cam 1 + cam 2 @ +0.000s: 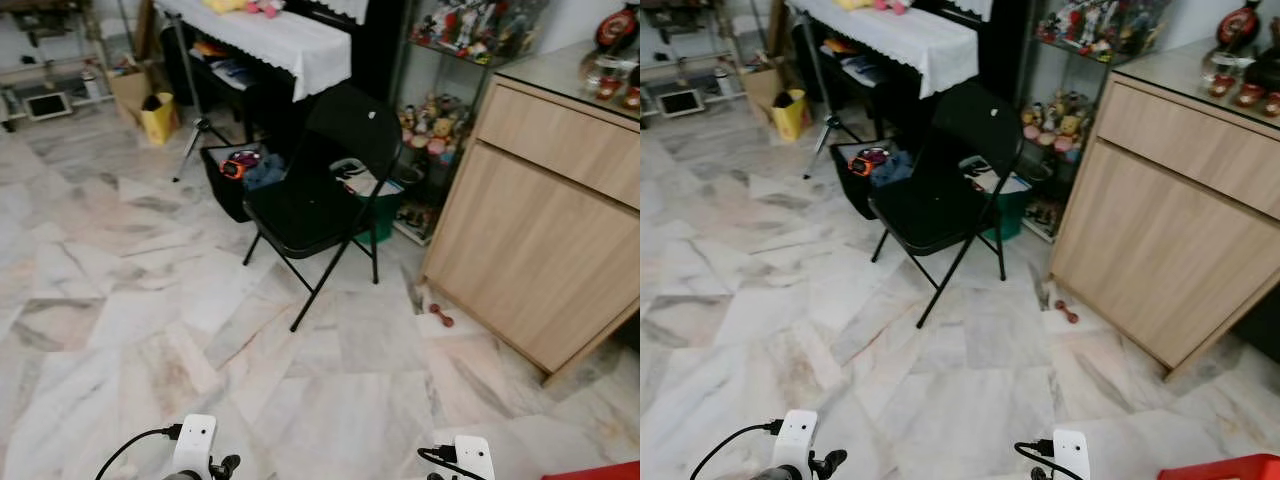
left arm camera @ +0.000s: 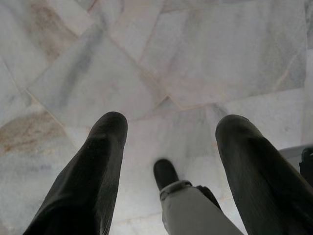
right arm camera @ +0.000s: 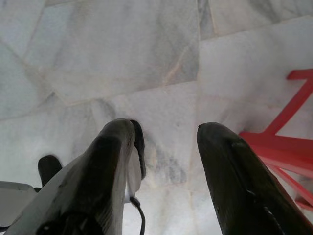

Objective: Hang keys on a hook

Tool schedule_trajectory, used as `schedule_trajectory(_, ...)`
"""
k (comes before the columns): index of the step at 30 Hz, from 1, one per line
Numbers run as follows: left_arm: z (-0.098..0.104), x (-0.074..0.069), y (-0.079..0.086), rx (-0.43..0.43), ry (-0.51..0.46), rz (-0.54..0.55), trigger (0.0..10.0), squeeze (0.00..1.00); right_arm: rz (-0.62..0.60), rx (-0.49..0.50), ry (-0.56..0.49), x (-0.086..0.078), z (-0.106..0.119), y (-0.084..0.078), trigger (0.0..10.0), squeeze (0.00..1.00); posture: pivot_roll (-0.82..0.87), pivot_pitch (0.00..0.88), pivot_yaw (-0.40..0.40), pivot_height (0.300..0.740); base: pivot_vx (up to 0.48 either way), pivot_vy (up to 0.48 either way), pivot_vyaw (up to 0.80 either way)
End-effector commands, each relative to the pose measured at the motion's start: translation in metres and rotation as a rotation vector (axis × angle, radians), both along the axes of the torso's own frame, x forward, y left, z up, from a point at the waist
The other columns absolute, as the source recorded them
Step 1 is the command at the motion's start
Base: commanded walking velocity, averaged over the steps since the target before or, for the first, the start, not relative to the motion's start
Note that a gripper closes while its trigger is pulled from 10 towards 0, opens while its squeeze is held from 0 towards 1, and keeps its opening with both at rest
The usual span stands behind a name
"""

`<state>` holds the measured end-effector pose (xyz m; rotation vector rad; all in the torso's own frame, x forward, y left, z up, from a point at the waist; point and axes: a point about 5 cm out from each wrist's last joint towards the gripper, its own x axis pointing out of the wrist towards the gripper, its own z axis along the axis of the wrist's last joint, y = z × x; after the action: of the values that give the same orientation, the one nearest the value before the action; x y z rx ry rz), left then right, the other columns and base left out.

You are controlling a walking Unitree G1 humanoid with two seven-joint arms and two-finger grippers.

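Below, both grippers (image 2: 168,128) (image 3: 164,131) gape over marble floor (image 1: 120,300) (nothing held).

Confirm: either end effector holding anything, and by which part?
Nothing held. Left end effector and right end effector both hang open over the marble floor, fingers apart, empty.

1. A black folding chair (image 1: 940,195) stands on a pale marble floor (image 1: 790,300).
2. Behind the chair, a table draped in a white cloth (image 1: 910,40).
3. A light wooden cabinet (image 1: 1180,210) fills the right side; a small red object (image 1: 1068,312) lies on the floor near its base.
4. A yellow bag (image 1: 792,113) sits far left.
5. Two white wrist housings (image 1: 795,435) show at the bottom edge.
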<state>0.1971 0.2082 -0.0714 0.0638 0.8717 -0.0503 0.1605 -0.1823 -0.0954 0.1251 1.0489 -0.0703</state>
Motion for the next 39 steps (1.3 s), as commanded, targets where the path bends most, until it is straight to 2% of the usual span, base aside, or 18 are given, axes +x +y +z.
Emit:
schedule_trajectory(1, -0.0006, -0.001, -0.0006, 0.002, 0.003, -0.003, 10.0, 0.0, 0.002, 0.001, -0.002, 0.0012, 0.0002, 0.0024, 10.0, 0.0, 0.0, 0.0, -0.044, 0.74, 0.0, 0.0, -0.56)
schedule_trajectory(8, 0.0006, 0.0013, -0.0014, 0.025, -0.005, -0.04, 10.0, 0.0, 0.005, 0.003, -0.003, 0.0016, 0.0, 0.0061, 10.0, 0.0, 0.0, 0.0, -0.044, 0.74, 0.0, -0.137, -0.56)
schedule_trajectory(11, 0.0011, 0.0024, -0.0025, -0.005, -0.013, -0.008, 10.0, 0.0, 0.005, 0.005, -0.004, 0.0022, 0.0002, 0.007, 10.0, 0.0, 0.0, 0.0, -0.043, 0.74, 0.0, -0.16, -0.56)
schedule_trajectory(17, 0.0009, 0.0025, -0.0042, 0.007, -0.008, -0.044, 10.0, 0.0, 0.005, 0.007, -0.005, 0.0029, 0.0003, 0.0077, 10.0, 0.0, 0.0, 0.0, -0.042, 0.74, 0.0, 0.0, -0.56)
schedule_trajectory(22, 0.0016, 0.0035, -0.0091, -0.041, -0.029, -0.047, 10.0, 0.0, -0.001, 0.005, -0.011, 0.0056, 0.0015, 0.0076, 10.0, 0.0, 0.0, 0.0, -0.041, 0.74, 0.0, 0.0, -0.56)
schedule_trajectory(28, 0.0022, 0.0041, -0.0076, -0.04, -0.037, -0.028, 10.0, 0.0, -0.003, 0.01, -0.017, 0.0093, 0.0028, 0.009, 10.0, 0.0, 0.0, 0.0, -0.041, 0.74, 0.0, 0.0, -0.56)
schedule_trajectory(39, 0.0019, 0.0038, -0.0094, -0.026, -0.03, -0.082, 10.0, 0.0, -0.016, 0.011, -0.015, 0.0076, 0.0021, 0.0091, 10.0, 0.0, 0.0, 0.0, -0.039, 0.74, 0.0, 0.0, -0.56)
